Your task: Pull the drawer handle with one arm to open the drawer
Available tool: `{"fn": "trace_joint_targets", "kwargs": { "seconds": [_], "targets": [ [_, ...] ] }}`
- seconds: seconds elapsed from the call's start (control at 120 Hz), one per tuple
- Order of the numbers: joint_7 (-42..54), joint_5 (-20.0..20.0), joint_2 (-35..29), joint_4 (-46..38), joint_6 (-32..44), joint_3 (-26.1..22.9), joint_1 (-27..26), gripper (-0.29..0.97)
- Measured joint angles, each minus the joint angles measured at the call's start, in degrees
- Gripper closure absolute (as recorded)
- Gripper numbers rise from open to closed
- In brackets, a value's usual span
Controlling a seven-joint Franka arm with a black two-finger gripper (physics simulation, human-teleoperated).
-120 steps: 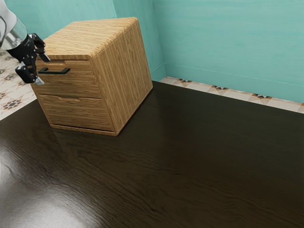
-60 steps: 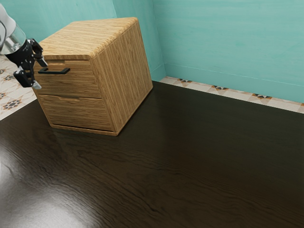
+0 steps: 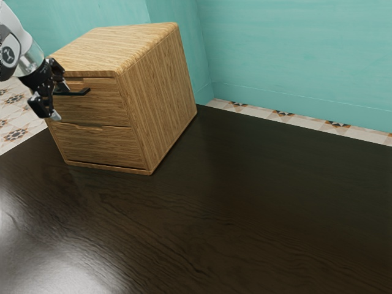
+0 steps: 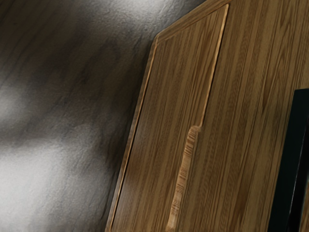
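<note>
Teal walls point(image 3: 294, 49) (patterned floor tiles point(image 3: 277, 114))

Cabinet point(image 3: 141, 86) blocks everything ahead of my gripper point(image 3: 55, 92); the handle point(image 3: 76, 92) juts from its front right there. Free room behind, toward the exterior view's left. Table point(image 3: 245, 208) open up to the wall point(image 3: 294, 49).

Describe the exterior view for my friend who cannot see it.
A black two-finger robot gripper reaches in from the exterior view's left, open at the black bar handle on the top drawer of a small wooden cabinet. The cabinet stands on a glossy dark table before turquoise walls.
</note>
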Motion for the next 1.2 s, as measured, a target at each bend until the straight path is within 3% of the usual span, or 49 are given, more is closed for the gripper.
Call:
{"fn": "trace_joint_targets", "kwargs": {
  "seconds": [0.225,0.667,0.958,1.2],
  "targets": [
    [0.40,-0.10,3.37,3.19,1.19,-0.10,0.01,0.00],
    [-0.27,0.29,2.38,3.24,1.76,0.59,-2.20,0.00],
    [-0.32,3.65,2.31,2.98,4.71,0.13,-2.52,0.01],
    [0.12,4.10,-2.84,-0.09,5.10,0.48,-3.88,0.01]
  ]
}}
